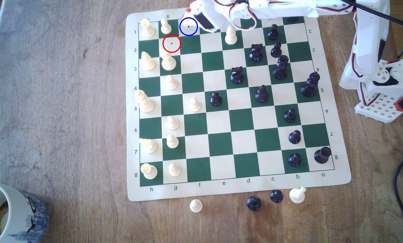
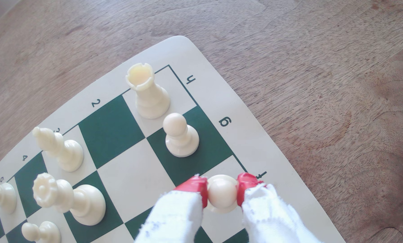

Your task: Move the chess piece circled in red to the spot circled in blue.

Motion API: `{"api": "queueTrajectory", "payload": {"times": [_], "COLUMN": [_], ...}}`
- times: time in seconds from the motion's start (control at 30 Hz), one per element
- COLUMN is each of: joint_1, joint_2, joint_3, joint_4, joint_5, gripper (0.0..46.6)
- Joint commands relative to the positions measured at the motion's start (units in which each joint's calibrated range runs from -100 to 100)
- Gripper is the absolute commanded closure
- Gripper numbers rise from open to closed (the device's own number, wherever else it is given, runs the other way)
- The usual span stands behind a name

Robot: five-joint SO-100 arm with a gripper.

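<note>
The gripper [image 2: 222, 190] is seen closed on the round head of the cream pawn [image 2: 222, 195], which is pinched between the two red fingertips [image 2: 195, 187]. In the wrist view the pawn is held above the cream edge square by the letter "f", next to the green square where another cream pawn [image 2: 180, 135] stands. In the exterior view the gripper [image 1: 188, 10] hangs at the board's far edge, just beside the blue circle [image 1: 188, 26], while the red circle [image 1: 171, 43] encloses a cream square. The carrying step is judged nearly complete. A lowering onto the blue-circled square is called for next, then an opening of the jaws, with care that the neighbouring pawn is not knocked. Printed on the board's [image 1: 242, 187] margin are the numbers 1 to 8 and the letters a to h. No brand can be read.
</note>
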Motion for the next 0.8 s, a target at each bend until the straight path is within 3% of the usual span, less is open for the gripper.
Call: {"api": "queueTrajectory", "payload": {"times": [0.0,0.27,0.3,0.4,0.5,0.77], "joint_1": [0.5,0.7,0.7,0.7,0.8,1.3], "joint_2": [0.2,4.0,4.1,4.0,2.9,-4.9], "joint_3": [-2.5,-4.6,-4.7,-4.7,-4.5,-4.0], "joint_4": [-1.9,-2.5,-2.5,-2.7,-2.7,3.2], "joint_5": [0.5,0.6,0.6,0.4,0.2,-0.7], "gripper": [45.5,45.2,44.2,33.9,27.3,24.8]}}
